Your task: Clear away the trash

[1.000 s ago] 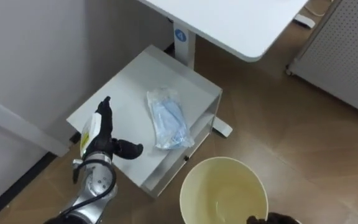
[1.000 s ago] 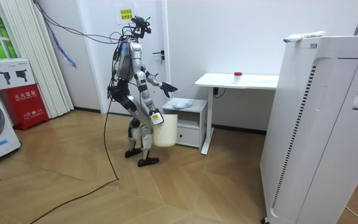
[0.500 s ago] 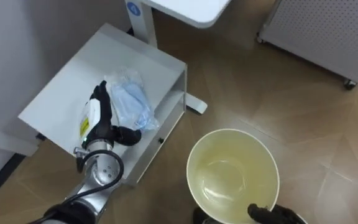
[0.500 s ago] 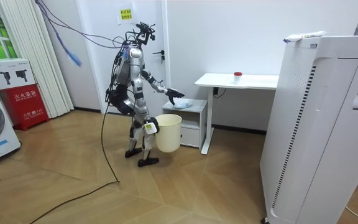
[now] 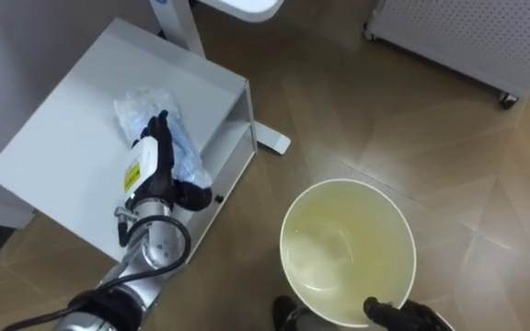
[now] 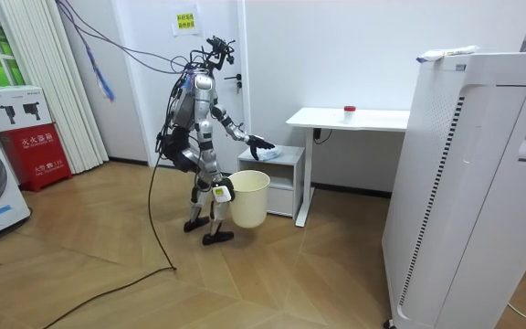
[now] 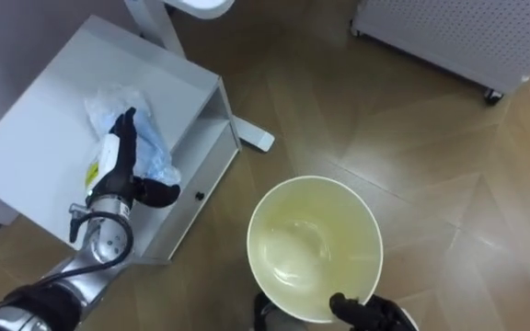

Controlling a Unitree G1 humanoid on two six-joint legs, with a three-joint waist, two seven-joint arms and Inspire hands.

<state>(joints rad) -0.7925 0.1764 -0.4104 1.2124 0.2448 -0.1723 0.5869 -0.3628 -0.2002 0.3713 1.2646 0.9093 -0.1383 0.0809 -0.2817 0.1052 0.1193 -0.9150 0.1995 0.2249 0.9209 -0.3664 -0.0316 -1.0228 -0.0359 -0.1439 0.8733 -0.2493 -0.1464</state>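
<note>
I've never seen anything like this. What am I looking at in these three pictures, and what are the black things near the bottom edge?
This is a humanoid robot that stands on two legs and does housework. Two pictures come from the twin cameras in its head, looking down. The third comes from a camera out in the room and shows the robot standing at a small white cabinet beside a desk. On the cabinet's top lies a crumpled clear plastic packet with something blue inside: the garbage. The left robot hand, black with a yellow label, reaches over it with straight fingers and has not grasped it. The black fingers at the bottom belong to the right robot hand, which holds a cream bucket by its rim. Nothing shows inside the bucket.
</note>
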